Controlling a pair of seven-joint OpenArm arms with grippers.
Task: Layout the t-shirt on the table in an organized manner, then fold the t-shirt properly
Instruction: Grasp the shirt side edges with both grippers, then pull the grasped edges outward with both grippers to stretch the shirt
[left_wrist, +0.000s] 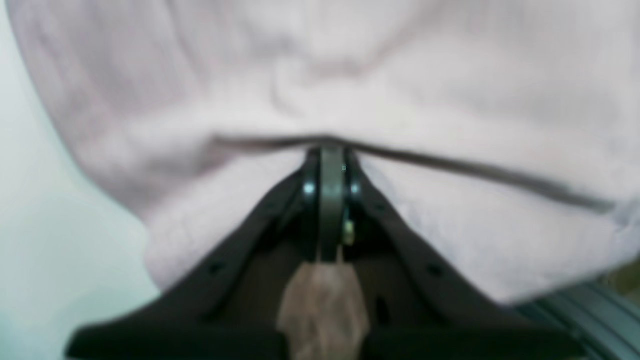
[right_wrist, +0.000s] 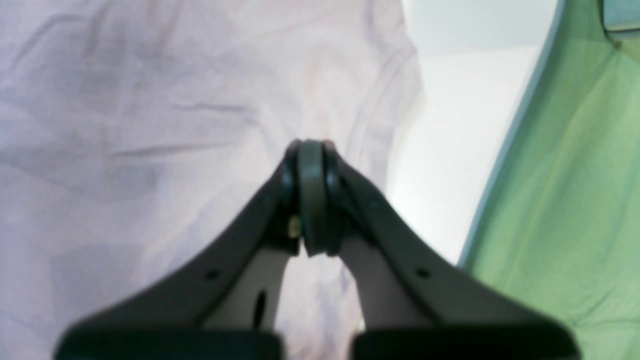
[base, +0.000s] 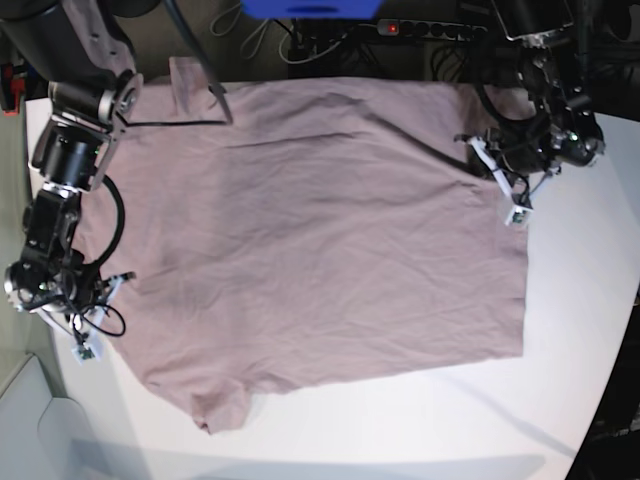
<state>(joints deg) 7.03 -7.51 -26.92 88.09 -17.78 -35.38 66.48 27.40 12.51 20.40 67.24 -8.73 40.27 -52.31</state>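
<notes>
The white table (base: 580, 300) carries the mauve-brown t-shirt (base: 320, 230), spread nearly flat across most of its top, with cables and a power strip (base: 430, 28) along the table's far edge in the base view.

My left end effector (left_wrist: 330, 150) is pinched tight on a fold of the t-shirt; through its wrist camera the cloth bunches right at my fingertips, a dark crease runs off to both sides of them, and a tuft of fabric shows between the black fingers (left_wrist: 400, 235) closer to the camera. Beyond the tips the shirt fills the view, with bare table only at the far left edge.

My right end effector (right_wrist: 311, 150) has its jaws fully together, and I cannot tell whether any cloth is caught between them. The shirt lies under and ahead of its tips, wrinkled, with a stitched hem curving just to the right of them. Past that hem is bare table, then a green cloth (right_wrist: 565, 200) further right.

In the base view both end effectors sit at opposite side edges of the shirt.
</notes>
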